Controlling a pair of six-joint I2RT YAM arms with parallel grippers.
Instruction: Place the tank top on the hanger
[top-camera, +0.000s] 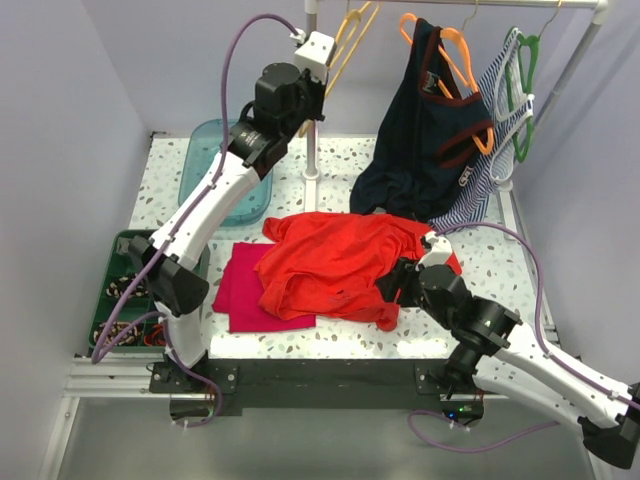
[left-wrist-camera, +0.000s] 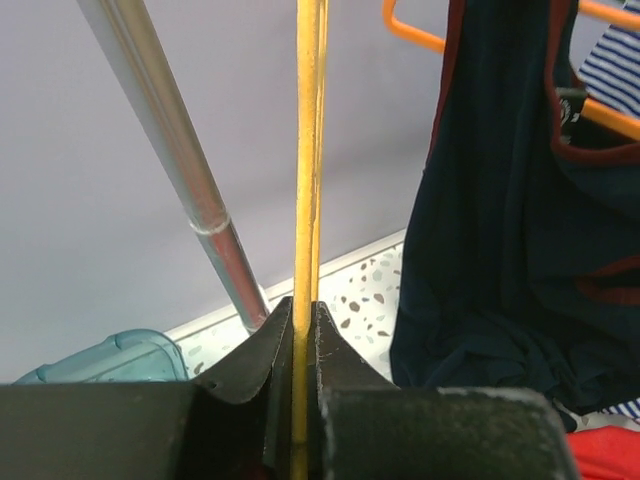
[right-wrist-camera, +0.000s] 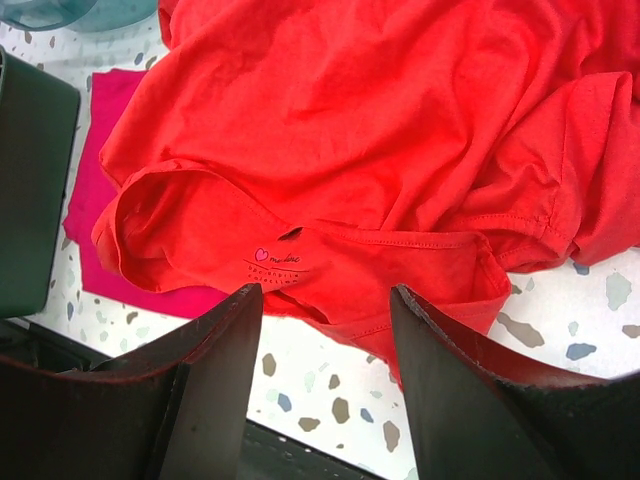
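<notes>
The red-orange tank top (top-camera: 340, 262) lies crumpled in the middle of the table, partly over a magenta cloth. In the right wrist view the tank top (right-wrist-camera: 340, 130) shows its neck label just beyond my fingertips. My right gripper (right-wrist-camera: 325, 295) is open and empty, hovering over the top's near edge; it also shows in the top view (top-camera: 400, 282). The pale yellow-orange hanger (top-camera: 347, 38) hangs on the rail at the back left. My left gripper (left-wrist-camera: 302, 305) is shut on the hanger (left-wrist-camera: 307, 150), whose thin bar runs up between the fingers.
A navy top with red trim (top-camera: 420, 140) hangs on a bright orange hanger (top-camera: 455, 55), and a striped top (top-camera: 490, 170) on a green hanger (top-camera: 522, 70). A metal rack pole (top-camera: 312, 100) stands mid-back. A teal tub (top-camera: 215, 165) and a green bin (top-camera: 120, 290) sit left. The magenta cloth (top-camera: 245, 290) lies flat.
</notes>
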